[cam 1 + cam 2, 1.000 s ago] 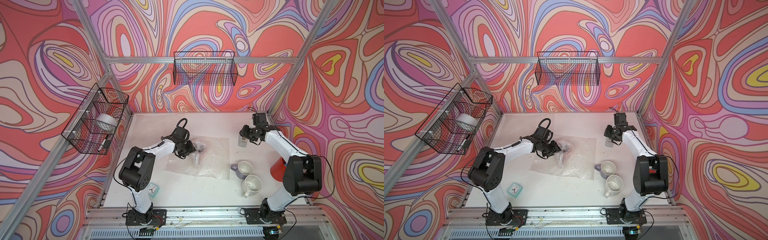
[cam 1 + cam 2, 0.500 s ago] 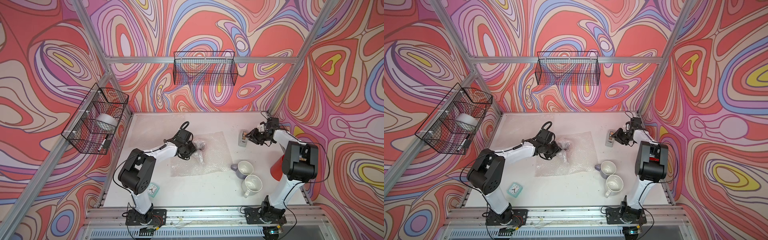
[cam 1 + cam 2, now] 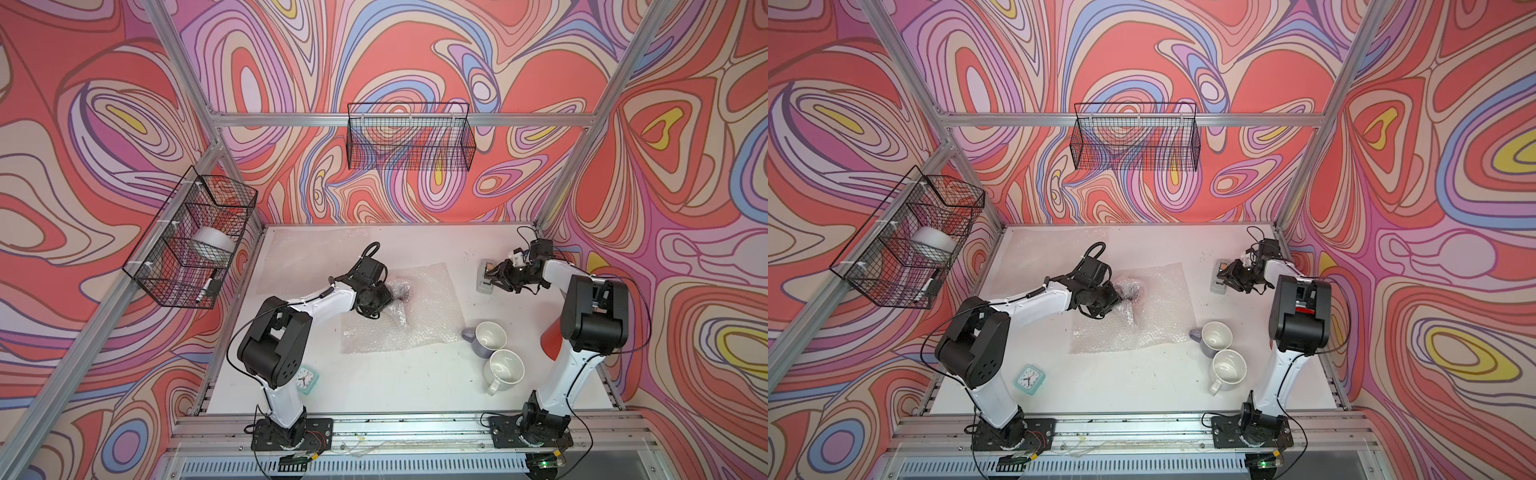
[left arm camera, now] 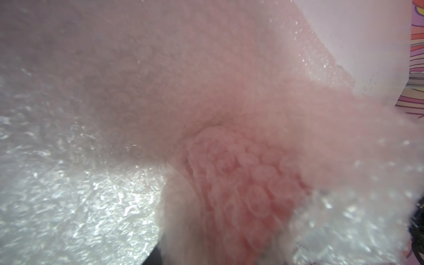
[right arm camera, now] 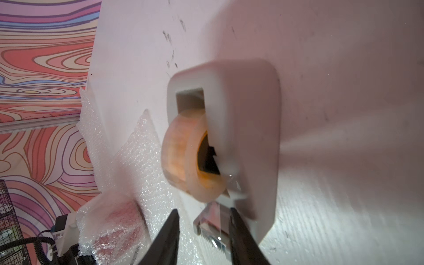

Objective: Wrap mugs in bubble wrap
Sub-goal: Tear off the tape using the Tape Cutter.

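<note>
A bubble wrap (image 3: 419, 320) sheet lies mid-table, bunched at its far left round the red mug (image 5: 114, 220), which shows pink through the plastic. My left gripper (image 3: 388, 295) is buried in that bundle, shut on the bubble wrap. In the left wrist view mostly wrap (image 4: 91, 195) and the mug's red glow (image 4: 241, 183) show, and the fingers are hidden. My right gripper (image 5: 203, 210) stands open at the white tape dispenser (image 5: 252, 114), with its clear tape end and cutter between the fingers. The lavender mug (image 3: 484, 338) and white mug (image 3: 505, 370) lie at the front right.
A second clear sheet (image 3: 316, 249) lies at the back left. A red cup (image 3: 550, 343) stands behind the right arm, and a small clock (image 3: 306, 378) sits by the left arm's base. Wire baskets hang on the left wall (image 3: 195, 245) and back wall (image 3: 409, 141).
My right arm has lowered its gripper to the dispenser's cutter, jaws narrowing. The left gripper turned a little with the wrapped bundle, dragging the sheet.
</note>
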